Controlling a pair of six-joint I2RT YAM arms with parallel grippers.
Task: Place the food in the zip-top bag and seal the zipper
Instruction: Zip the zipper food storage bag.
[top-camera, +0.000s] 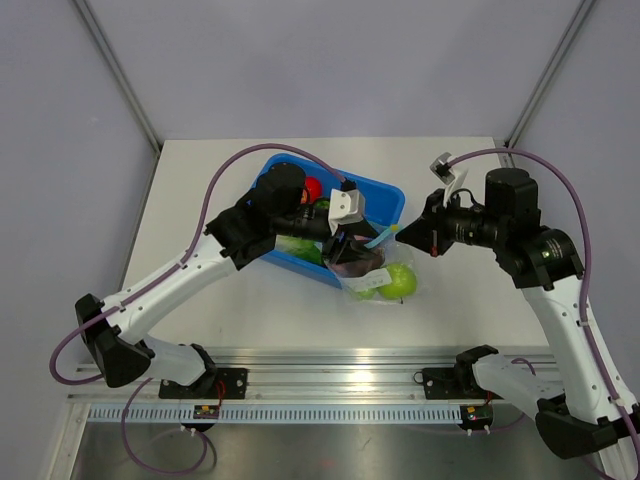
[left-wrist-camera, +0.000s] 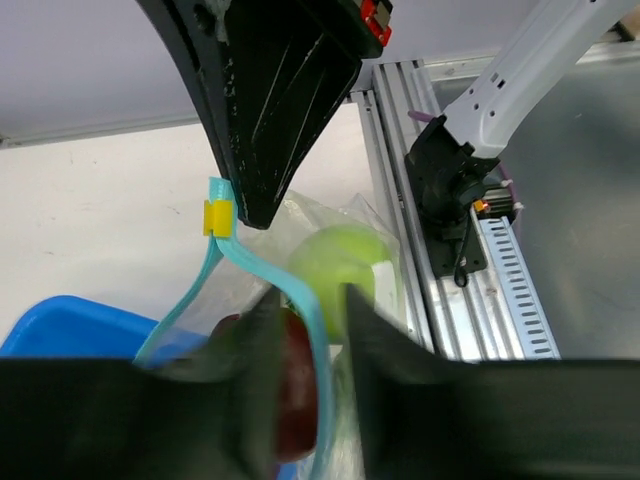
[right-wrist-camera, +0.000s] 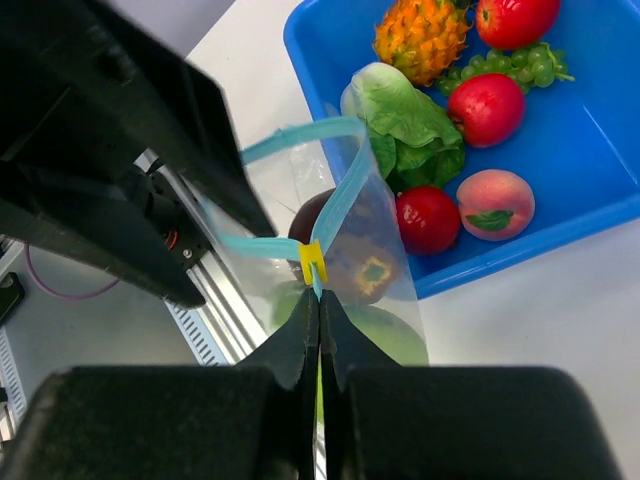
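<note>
The clear zip-top bag (top-camera: 372, 275) lies in front of the blue tray, its mouth gaping. Inside are a green apple (top-camera: 398, 282) and a dark purple-red fruit (top-camera: 362, 262); both also show in the right wrist view, the apple (right-wrist-camera: 385, 335) and the fruit (right-wrist-camera: 350, 250). My right gripper (right-wrist-camera: 319, 295) is shut on the zipper's end just behind the yellow slider (right-wrist-camera: 313, 260). My left gripper (left-wrist-camera: 305, 335) is open at the bag mouth. Its fingers straddle one side of the teal zipper (left-wrist-camera: 300, 300), with the dark fruit (left-wrist-camera: 297, 390) between them. Whether a finger touches the fruit is unclear.
The blue tray (right-wrist-camera: 560, 230) holds a pineapple (right-wrist-camera: 420, 35), lettuce (right-wrist-camera: 400, 125), grapes (right-wrist-camera: 520, 65), a peach (right-wrist-camera: 495, 203) and three red fruits, one of them (right-wrist-camera: 427, 218) near the bag. An aluminium rail (top-camera: 330, 365) runs along the table's near edge.
</note>
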